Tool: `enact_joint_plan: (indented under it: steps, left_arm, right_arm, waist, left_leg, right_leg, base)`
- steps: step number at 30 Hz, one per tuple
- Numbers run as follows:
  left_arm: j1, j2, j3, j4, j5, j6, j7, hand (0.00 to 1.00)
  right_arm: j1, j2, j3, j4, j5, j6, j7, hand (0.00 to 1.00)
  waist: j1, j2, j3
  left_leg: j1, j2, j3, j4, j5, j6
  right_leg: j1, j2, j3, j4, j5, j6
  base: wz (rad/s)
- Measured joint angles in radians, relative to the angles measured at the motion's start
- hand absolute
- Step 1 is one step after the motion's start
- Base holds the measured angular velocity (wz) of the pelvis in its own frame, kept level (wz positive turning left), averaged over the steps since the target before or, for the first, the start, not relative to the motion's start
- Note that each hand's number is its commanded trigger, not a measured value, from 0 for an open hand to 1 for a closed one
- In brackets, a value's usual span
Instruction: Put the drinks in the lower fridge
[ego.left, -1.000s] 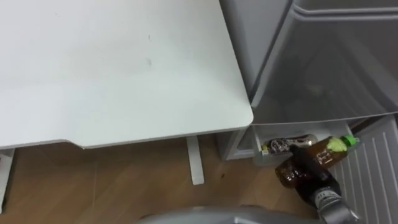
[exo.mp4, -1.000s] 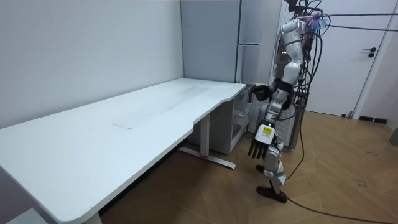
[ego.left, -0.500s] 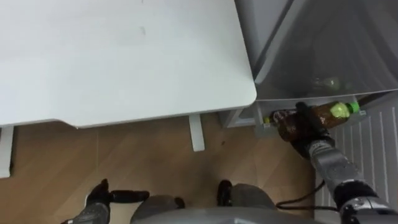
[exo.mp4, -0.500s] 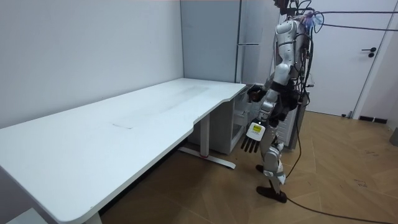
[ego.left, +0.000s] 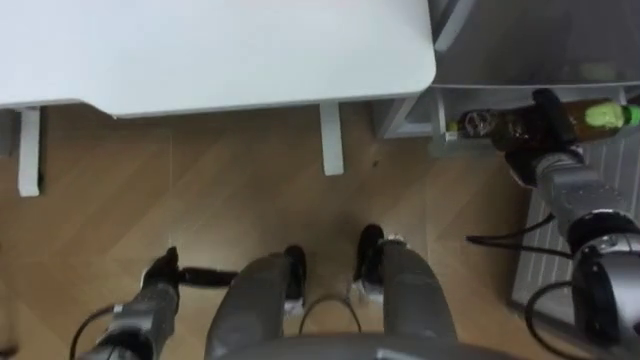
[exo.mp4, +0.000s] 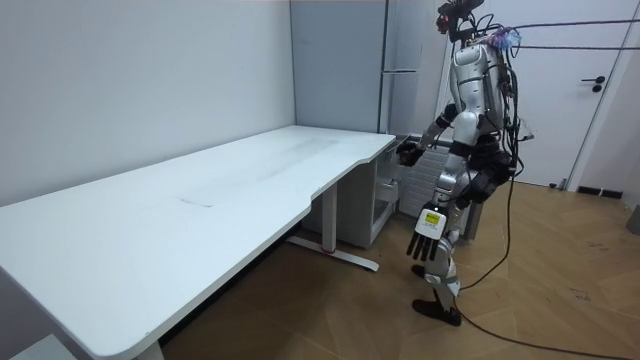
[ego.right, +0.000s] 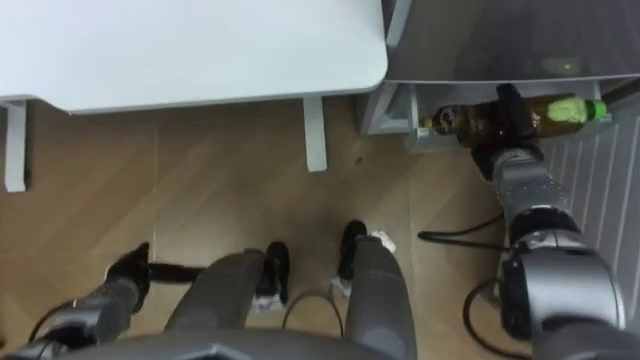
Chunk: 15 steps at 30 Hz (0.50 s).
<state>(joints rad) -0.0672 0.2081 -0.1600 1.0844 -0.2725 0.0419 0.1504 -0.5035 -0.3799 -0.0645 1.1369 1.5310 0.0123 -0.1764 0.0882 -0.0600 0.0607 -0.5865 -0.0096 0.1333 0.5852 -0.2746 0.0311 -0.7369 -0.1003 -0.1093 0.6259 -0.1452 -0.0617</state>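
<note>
A brown drink bottle (ego.left: 602, 116) with a green label and cap lies nearly level at the mouth of the grey fridge (ego.left: 540, 45). My right hand (ego.left: 552, 118) is shut on its middle, and in the right eye view that hand (ego.right: 512, 118) shows the same hold on the bottle (ego.right: 560, 108). A second dark drink (ego.left: 470, 125) lies in the fridge's low tray, just left of the held bottle. My left hand (ego.left: 162, 282) hangs at my side with straight fingers, holding nothing. In the room view I stand upright beside the fridge (exo.mp4: 400, 50), right hand (exo.mp4: 409, 152) forward and left hand (exo.mp4: 425, 238) hanging.
The white table (ego.left: 250, 50) juts out at the left of the fridge, its leg (ego.left: 331, 140) close to the tray. A ribbed grey panel (ego.left: 555, 265) stands at my right. Wooden floor lies open below and to the left.
I have straightened up and the eye views now look further down. My right hand has lowered the bottle toward the fridge's low tray. My left arm has swung down beside me.
</note>
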Motion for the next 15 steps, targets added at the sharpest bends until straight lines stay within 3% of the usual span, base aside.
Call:
enact_joint_plan:
  steps: [9,15]
  left_arm:
    - [-0.008,0.002,-0.022,-0.005,0.001,-0.034,0.038,0.0]
    - [-0.006,0.032,-0.022,-0.004,0.001,-0.034,0.056,0.0]
  right_arm:
    - [-0.078,-0.038,-0.006,0.024,-0.001,-0.009,-0.021,1.0]
    - [-0.156,-0.082,-0.006,0.02,-0.006,-0.013,-0.057,1.0]
  waist:
    - [0.006,0.0,-0.0001]
    - [0.007,0.001,-0.0004]
  left_leg:
    - [-0.081,-0.003,0.001,0.016,0.002,0.001]
    - [-0.169,-0.002,-0.002,0.068,-0.002,0.005]
  right_leg:
    - [-0.078,-0.001,0.001,0.006,0.01,0.001]
    - [-0.157,-0.004,-0.004,0.041,0.011,0.0]
  base:
    - [0.0]
    - [0.05]
